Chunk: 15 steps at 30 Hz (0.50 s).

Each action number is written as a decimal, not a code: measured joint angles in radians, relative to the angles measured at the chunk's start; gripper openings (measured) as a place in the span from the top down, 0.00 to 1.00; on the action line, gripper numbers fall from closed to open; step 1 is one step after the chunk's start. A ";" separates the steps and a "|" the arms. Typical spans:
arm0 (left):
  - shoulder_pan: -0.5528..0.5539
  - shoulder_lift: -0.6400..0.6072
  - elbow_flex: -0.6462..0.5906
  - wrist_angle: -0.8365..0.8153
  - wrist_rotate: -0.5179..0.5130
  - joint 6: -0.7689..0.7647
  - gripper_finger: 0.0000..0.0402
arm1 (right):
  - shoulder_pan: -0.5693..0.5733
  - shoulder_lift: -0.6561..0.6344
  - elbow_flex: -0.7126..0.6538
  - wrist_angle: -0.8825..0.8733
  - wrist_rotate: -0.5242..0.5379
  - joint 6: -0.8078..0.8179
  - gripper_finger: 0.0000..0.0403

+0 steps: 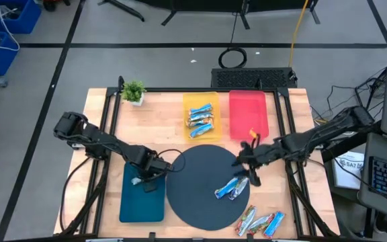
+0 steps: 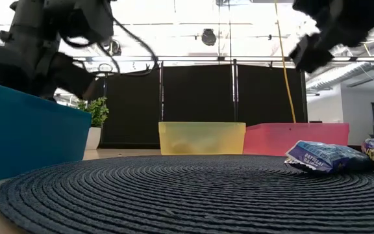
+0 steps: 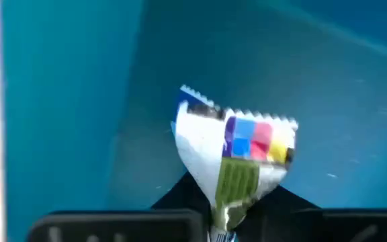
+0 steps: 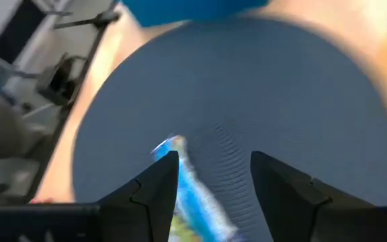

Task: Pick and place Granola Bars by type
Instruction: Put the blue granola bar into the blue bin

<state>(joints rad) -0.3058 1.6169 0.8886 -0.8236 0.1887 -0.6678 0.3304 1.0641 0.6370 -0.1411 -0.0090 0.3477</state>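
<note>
Round mat [image 2: 174,188] | two bars [image 2: 326,157] on it | yellow tray [image 2: 201,138] behind

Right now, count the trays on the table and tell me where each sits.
3: the yellow tray at the far edge, the red tray to its right, the teal tray at the near left.

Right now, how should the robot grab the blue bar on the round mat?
Probably from straight above, pinching the blue bar across its narrow middle. It lies flat on the mat, slanted, with a second bar close beside it, so the fingers should straddle its long sides. The open right gripper hangs just over it; the left gripper holds another bar over the teal tray.
</note>
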 joint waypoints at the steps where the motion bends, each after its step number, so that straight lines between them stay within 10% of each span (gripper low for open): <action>1: 0.001 0.000 -0.003 0.000 -0.002 -0.009 0.83 | 0.003 0.024 -0.018 0.046 -0.019 0.009 0.55; 15: 0.049 -0.211 0.096 0.010 -0.064 -0.095 0.31 | 0.052 0.314 -0.027 0.225 -0.147 -0.041 0.49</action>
<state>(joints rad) -0.2563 1.4054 0.9842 -0.8139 0.1250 -0.7628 0.3820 1.3780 0.6102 0.0844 -0.1556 0.3065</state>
